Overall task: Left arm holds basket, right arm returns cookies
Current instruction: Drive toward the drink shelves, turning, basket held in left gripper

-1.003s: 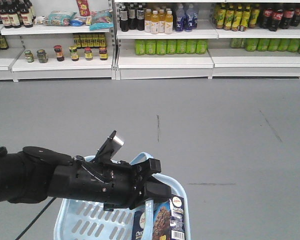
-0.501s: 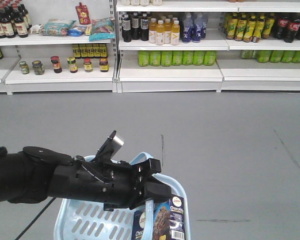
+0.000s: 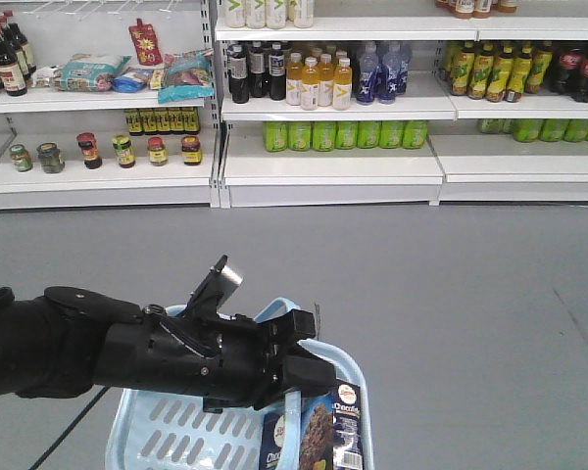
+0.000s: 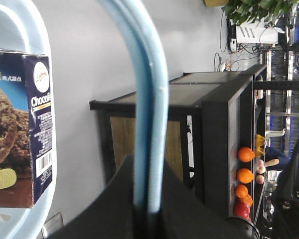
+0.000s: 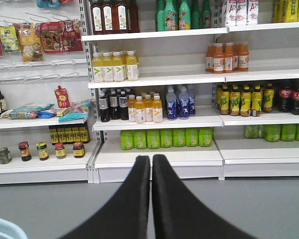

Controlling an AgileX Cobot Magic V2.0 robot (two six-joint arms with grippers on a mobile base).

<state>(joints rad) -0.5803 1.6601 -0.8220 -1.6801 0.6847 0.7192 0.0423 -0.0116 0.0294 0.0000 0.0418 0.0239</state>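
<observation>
Right, nearest to me in the left wrist view, the left gripper (image 4: 148, 204) is clamped on the pale blue handle (image 4: 150, 99) of the basket (image 4: 27, 25), and the bar runs up between its dark jaws. Beside it are the cookies (image 4: 20, 129), a dark navy box with a chocolate cookie picture, a round white logo and a white barcode label.

From the front camera I see the box standing on end inside the light blue slotted basket, at its right side, and the thick black left arm (image 3: 69, 343) reaching in from the left. Nothing else shows in the basket.

Only the left wrist view takes in a black cabinet (image 4: 214, 129) with oranges (image 4: 245, 154) and red fruit along one side.

The right wrist view alone shows the right gripper (image 5: 151, 164). Its two black fingers (image 5: 129, 199) are pressed together with nothing between them, well apart from the cookies and pointing at the shelves (image 5: 154, 149).

Farther off, across the grey floor (image 3: 451, 294), those white shelves hold green bottles (image 3: 333, 134), yellow drinks (image 3: 318, 83), dark bottles (image 3: 255, 73) and small jars (image 3: 118, 150).
</observation>
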